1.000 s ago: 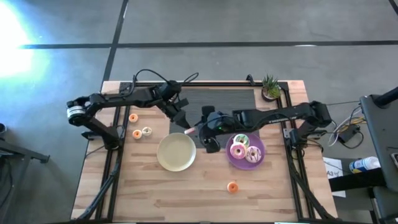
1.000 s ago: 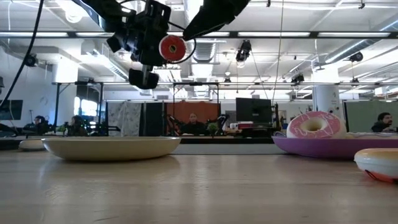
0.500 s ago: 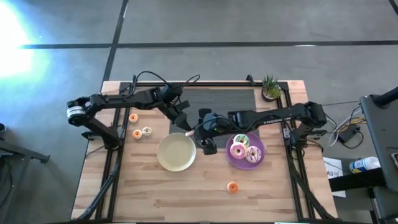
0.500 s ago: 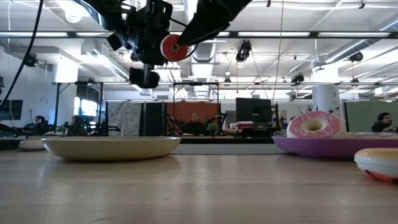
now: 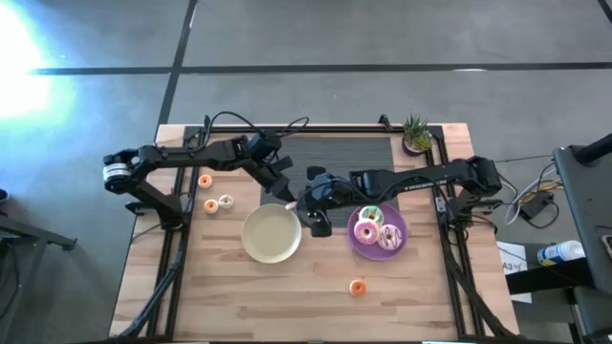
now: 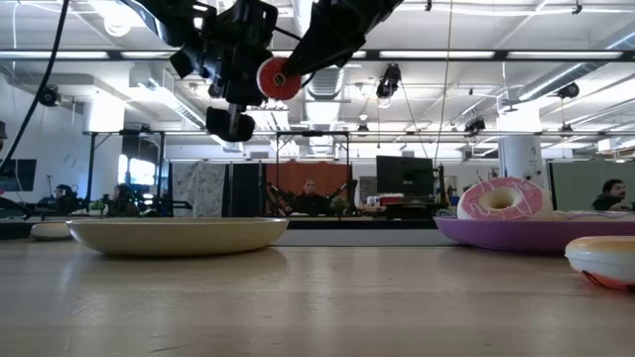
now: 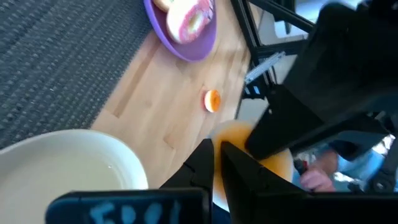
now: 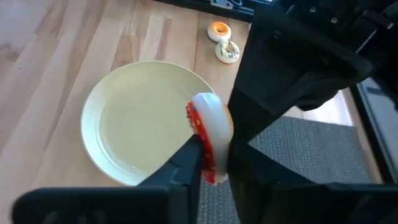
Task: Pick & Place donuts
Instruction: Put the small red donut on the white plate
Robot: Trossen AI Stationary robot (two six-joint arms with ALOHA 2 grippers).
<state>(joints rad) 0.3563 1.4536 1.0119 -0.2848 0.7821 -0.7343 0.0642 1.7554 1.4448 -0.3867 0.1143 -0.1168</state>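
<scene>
Overhead, both arms met above the far edge of the cream-yellow plate point(image 5: 272, 235) near the middle of the wooden surface point(image 5: 287, 296). The right end effector point(image 8: 214, 163) had its fingers closed on a small red donut point(image 8: 207, 144), held on edge in the air over the plate's rim; in the low view that red donut point(image 6: 278, 77) hung well above the plate point(image 6: 177, 236). The left end effector point(image 5: 288, 194) sat just beside it, almost touching, and its fingers were closed.

On the purple plate point(image 5: 363, 249), to the right of the cream one, lay a pink-iced donut point(image 5: 366, 231), a second pink-and-white one point(image 5: 388, 237) and a green-iced one point(image 5: 370, 215), all close together. An orange donut point(image 5: 357, 287) lay alone on the surface nearer the front edge. On the left side, two small orange donuts point(image 5: 205, 181) point(image 5: 210, 205) and a cream one point(image 5: 227, 202) rested on the wood. A dark mat point(image 5: 373, 153) and a small potted plant point(image 5: 415, 134) stood at the far side.
</scene>
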